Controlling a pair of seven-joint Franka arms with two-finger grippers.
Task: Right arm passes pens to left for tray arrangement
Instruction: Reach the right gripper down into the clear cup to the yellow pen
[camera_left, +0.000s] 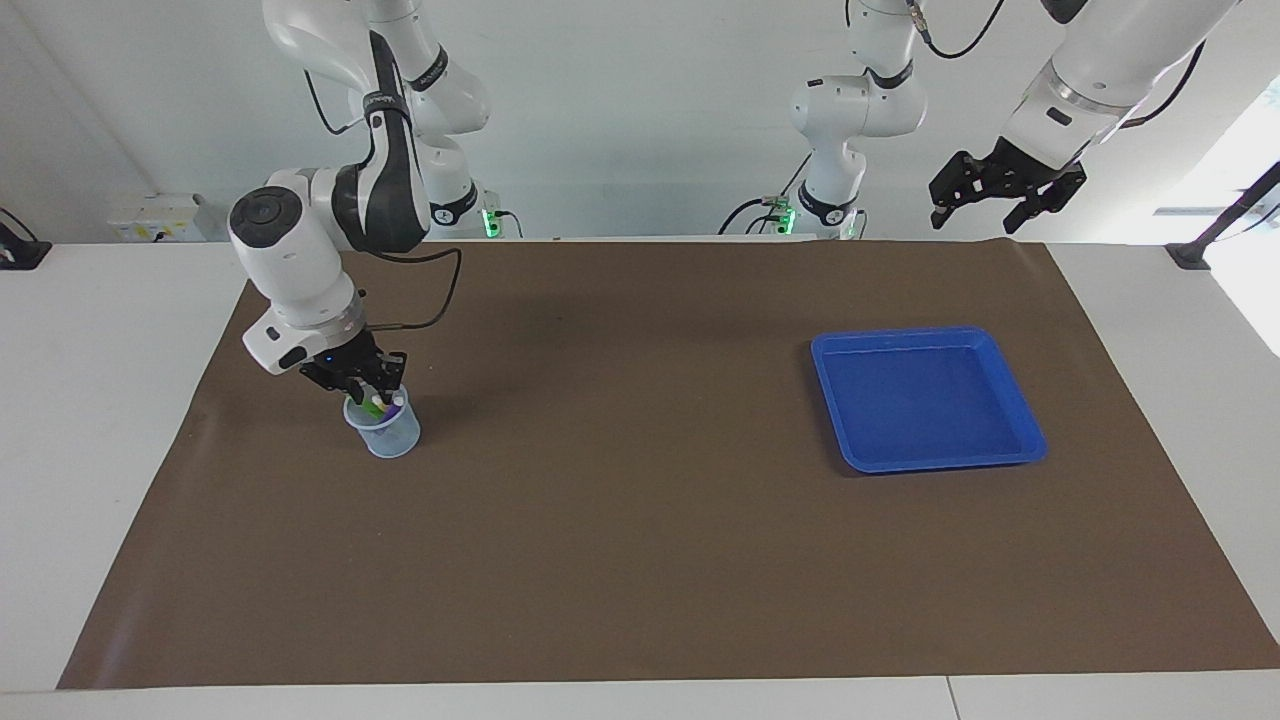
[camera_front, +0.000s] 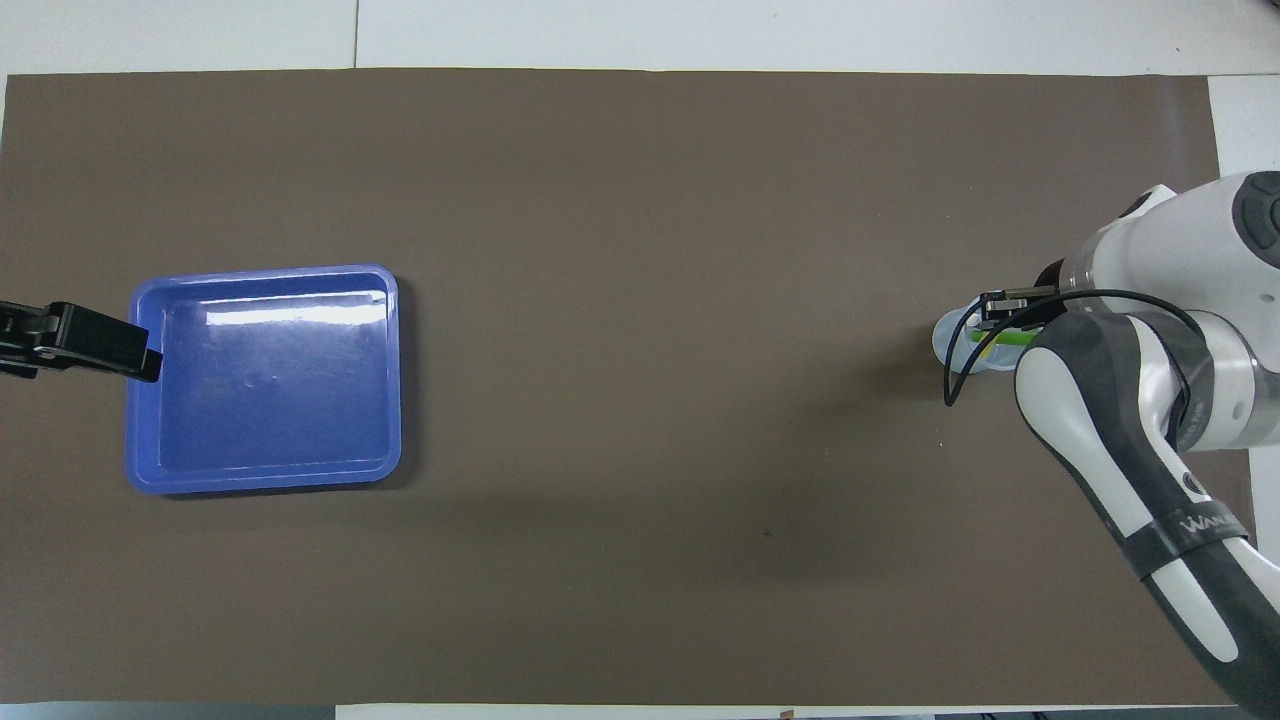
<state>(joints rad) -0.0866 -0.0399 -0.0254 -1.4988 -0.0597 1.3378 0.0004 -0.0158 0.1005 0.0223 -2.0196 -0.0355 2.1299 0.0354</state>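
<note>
The pens, short slim markers in green, purple and yellow with whitish ends, stand together in a small pale translucent plastic cup on the brown mat, near the right arm's end of the table and about midway between its two long edges. In the facing view we see the right arm's black two-finger gripper lowered onto the cup's mouth, its fingertips in among the pen tops; we cannot tell whether they are closed on a pen or merely around one. The shallow square bright blue plastic tray lies flat toward the left arm's end, well apart from the cup. The left arm's black gripper waits in the air above the mat's end nearest its own base, its fingers spread apart and holding nothing.

In the overhead view we find the right gripper covering part of the cup, with a green pen showing under it. The tray sits near the table's short edge at the left arm's end, and the left gripper overlaps its rim from above.
</note>
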